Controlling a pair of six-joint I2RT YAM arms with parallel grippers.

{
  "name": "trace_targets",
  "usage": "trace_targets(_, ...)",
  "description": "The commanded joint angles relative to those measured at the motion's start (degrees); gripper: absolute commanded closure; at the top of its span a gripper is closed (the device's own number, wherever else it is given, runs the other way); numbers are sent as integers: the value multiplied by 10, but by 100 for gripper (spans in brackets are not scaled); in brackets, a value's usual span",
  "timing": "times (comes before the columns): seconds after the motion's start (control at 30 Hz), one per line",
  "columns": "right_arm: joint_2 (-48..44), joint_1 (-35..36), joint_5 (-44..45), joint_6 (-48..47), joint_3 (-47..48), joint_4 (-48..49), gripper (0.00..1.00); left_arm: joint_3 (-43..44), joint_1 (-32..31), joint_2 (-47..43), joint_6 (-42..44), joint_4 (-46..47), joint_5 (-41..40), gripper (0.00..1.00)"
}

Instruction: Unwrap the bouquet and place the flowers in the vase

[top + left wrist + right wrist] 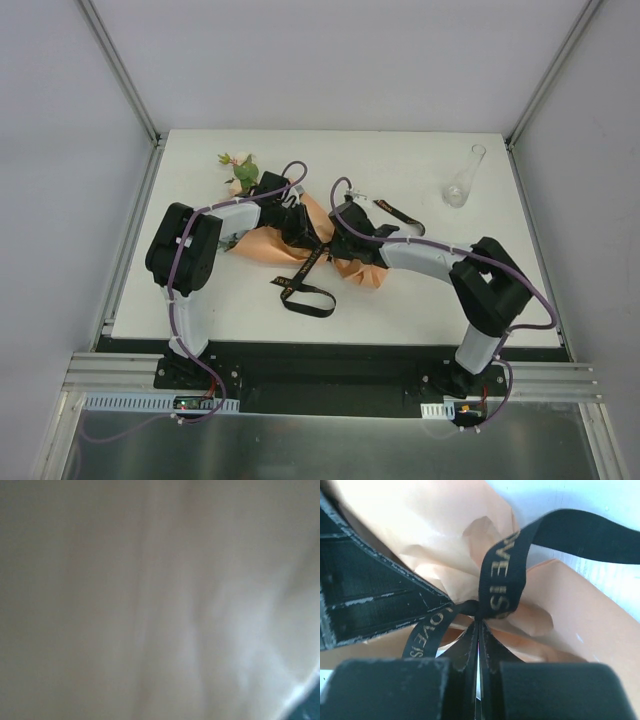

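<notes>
Knot risk: right gripper has its fingers closed on the ribbon right at the knot, not out on a tail. A pull from there may cinch the knot tighter instead of slipping it.
Drag risk: if the bundle is not pinned, pulling the ribbon would likely slide the whole bouquet across the table.
Tear risk: the paper is bunched under the ribbon, so a sharp tug could rip it or trap stems.
Crush risk: the left arm lies over the bouquet, and pressing down hard there could bend what is inside.
Vase risk: the vase is small and narrow-necked, so a wide swing of the right arm could knock it.
Left fingers: left gripper sits on the paper. Its wrist view is filled by a pale blur, so I cannot tell whether it is open or closed.
Bouquet place: mid-table between the arms, wrapped and tied, with the flowers poking out at the far left end.
Vase place: far right of the table, well apart from the bouquet.
Count, bouquets: one.
Count, vases: one.
Count, ribbon: one knot, with several black strips trailing. I cannot tell whether they are a single piece.
Count, flowers: one small cluster shows, and the stems cannot be counted.
Count, grippers: two.
</notes>
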Motion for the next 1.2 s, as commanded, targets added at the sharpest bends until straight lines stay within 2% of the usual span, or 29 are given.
trace_targets(0.0,-69,3,11,-68,-31,93,99,-4,-5,0,-2,-4,-4,86)
trace_targets(0.13,-103,11,16,-104,-46,106,99,1,-5,31,-10,-4,8,88)
trace_targets(0.27,-143,15,-16,-110,-102,172,99,2,-5,35,-10,-4,0,88)
trace_targets(0.47,-194,31,-19,-154,-116,164,99,2,-5,35,-9,-4,-3,88)
trace_targets(0.6,-264,60,-14,-206,-131,167,99,3,-5,35,-6,-5,-7,88)
trace_targets(0.9,-475,94,65,-264,25,-72,99,4,-4,43,-6,-5,-8,88)
trace_targets(1.03,-534,94,116,-301,125,-160,99,5,-4,43,-4,-4,-10,88)
trace_targets(1.17,-582,94,141,-335,217,-204,99,5,-3,46,-4,-4,-9,88)
